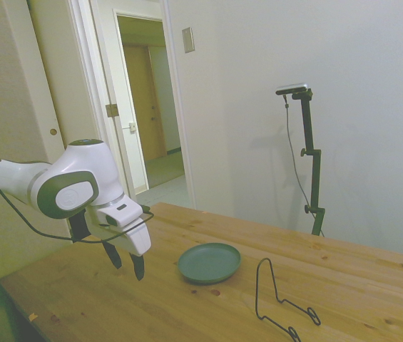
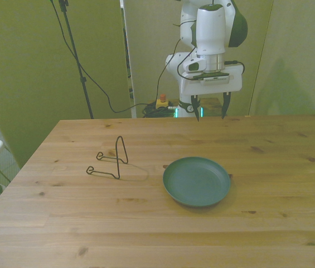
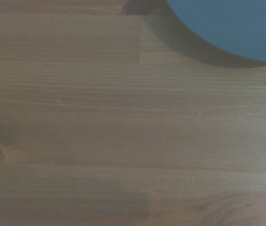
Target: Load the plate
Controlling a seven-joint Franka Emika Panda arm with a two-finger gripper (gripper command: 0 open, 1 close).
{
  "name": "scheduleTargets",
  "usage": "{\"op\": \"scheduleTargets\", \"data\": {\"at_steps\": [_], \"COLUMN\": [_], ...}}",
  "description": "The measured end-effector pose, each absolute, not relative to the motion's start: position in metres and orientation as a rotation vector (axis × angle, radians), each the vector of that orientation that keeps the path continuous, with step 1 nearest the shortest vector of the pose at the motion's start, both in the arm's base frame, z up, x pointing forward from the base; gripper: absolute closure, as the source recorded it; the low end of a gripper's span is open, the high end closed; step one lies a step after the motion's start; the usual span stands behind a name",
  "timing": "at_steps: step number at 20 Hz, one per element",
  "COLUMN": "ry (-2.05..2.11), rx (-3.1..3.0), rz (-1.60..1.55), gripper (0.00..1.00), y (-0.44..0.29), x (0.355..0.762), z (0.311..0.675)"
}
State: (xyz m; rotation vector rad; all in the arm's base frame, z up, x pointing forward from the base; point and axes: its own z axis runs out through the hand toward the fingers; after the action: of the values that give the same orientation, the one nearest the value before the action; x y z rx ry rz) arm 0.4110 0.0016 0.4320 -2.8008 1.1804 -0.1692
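The teal-green plate (image 1: 209,262) (image 2: 197,181) lies flat and empty on the wooden table (image 2: 269,162). A curved part of its rim (image 3: 227,26) shows in the wrist view, blurred. My gripper (image 1: 126,261) (image 2: 211,114) hangs above the table, open, with nothing between its dark fingers. It is well short of the plate, nearer the table's far edge in the front view. A thin black wire rack (image 1: 279,303) (image 2: 111,161) stands upright beside the plate, on the front view's left.
An open doorway (image 1: 148,107) and a wall lie beyond the table in the side view. Cables (image 2: 98,89) hang behind the table's far edge.
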Motion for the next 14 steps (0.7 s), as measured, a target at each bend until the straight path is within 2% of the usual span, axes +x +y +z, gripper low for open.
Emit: {"op": "scheduleTargets", "data": {"at_steps": [7, 14], "ry": [1.169, 1.124], "rx": [-2.791, -2.834], "rz": [-0.212, -0.273], "gripper": [0.00, 0.00], "y": [0.002, -0.005], "x": [0.431, 0.501], "z": [0.436, 0.426]}}
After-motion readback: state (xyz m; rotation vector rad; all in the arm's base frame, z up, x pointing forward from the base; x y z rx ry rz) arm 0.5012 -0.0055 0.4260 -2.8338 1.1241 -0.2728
